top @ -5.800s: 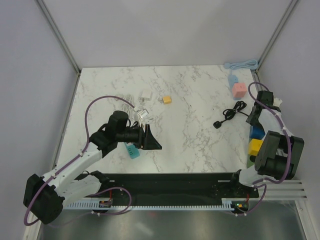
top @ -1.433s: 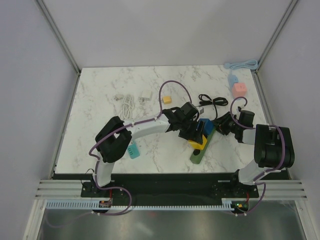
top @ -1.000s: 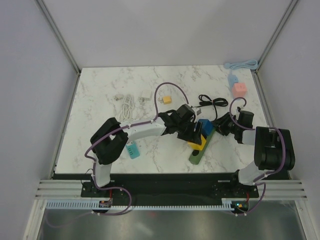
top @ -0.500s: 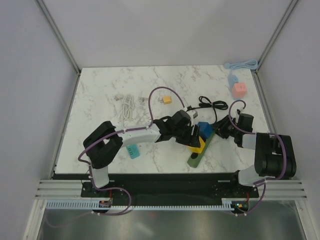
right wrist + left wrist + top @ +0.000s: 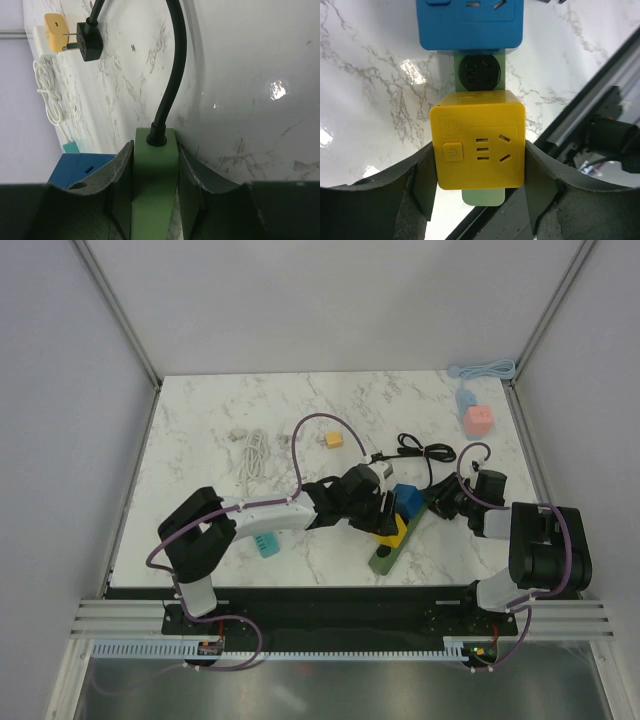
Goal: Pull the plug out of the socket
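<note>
— What's different from half a second back?
— My left arm has drawn back a touch, and the near end of the long green power strip (image 5: 381, 558) has swung left with it.
— Pincers?
— The left gripper (image 5: 480, 165) is pinching the yellow cube-shaped plug (image 5: 477, 140) by both flanks. The right gripper (image 5: 155, 160) is clamped on the strip's cable end.
— The plug?
— It's mid-table on the white marble table (image 5: 200, 420), over the strip and beside the blue cube adapter (image 5: 470, 22). I can't tell whether it's lifted.
</note>
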Robot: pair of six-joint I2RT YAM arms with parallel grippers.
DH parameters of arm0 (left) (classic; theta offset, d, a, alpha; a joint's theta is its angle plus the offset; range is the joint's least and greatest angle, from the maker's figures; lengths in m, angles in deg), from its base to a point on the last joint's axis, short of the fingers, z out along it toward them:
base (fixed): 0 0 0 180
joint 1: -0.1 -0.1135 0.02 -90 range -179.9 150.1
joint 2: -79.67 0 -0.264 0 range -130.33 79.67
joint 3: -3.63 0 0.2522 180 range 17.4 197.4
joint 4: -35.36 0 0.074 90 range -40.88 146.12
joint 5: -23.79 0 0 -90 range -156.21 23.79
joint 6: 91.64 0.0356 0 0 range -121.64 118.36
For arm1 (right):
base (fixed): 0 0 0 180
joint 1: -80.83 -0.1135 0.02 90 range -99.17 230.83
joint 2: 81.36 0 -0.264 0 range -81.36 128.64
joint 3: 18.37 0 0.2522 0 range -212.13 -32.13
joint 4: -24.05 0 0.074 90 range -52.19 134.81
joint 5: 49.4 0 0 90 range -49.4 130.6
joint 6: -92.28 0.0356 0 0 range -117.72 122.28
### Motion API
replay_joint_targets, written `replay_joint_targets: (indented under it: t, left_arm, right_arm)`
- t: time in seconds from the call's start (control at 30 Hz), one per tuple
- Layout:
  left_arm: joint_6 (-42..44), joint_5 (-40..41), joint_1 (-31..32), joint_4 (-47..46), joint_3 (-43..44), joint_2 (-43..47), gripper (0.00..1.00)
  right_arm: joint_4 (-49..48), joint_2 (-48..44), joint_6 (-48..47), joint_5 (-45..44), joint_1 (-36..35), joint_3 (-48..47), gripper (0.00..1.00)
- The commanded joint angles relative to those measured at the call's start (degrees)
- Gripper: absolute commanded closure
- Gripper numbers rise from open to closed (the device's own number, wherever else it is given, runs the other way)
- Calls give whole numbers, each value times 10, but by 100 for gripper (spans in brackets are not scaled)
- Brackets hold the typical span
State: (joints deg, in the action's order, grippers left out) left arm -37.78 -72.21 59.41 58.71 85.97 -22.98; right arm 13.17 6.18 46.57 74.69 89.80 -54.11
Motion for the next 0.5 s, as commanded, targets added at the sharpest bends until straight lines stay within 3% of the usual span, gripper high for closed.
replay_joint_targets:
  t: [0.0, 0.03, 0.17, 0.27, 0.33, 0.43, 0.47]
  left_arm:
    - [-74, -110, -60, -98, -64, 76, 98]
    - [-89, -122, -68, -148, -76, 80, 98]
    - [-82, -74, -76, -133, -78, 97, 98]
    - [5, 57, -34, -12, -9, 94, 98]
    - [30, 59, -28, 31, 16, 82, 98]
    - [-4, -92, -66, -3, 10, 60, 98]
    - [-25, -178, -76, -51, -5, 50, 98]
  right_arm:
    - [-6, 7, -80, -74, 12, 10, 100]
    - [-7, 8, -80, -73, 13, 10, 100]
    - [-4, 10, -80, -75, 17, 10, 100]
    - [-4, 10, -81, -73, 18, 10, 100]
    - [-1, 7, -82, -75, 18, 10, 100]
    - [-1, 7, -83, -75, 18, 9, 100]
    - [-1, 8, -83, -74, 18, 9, 100]
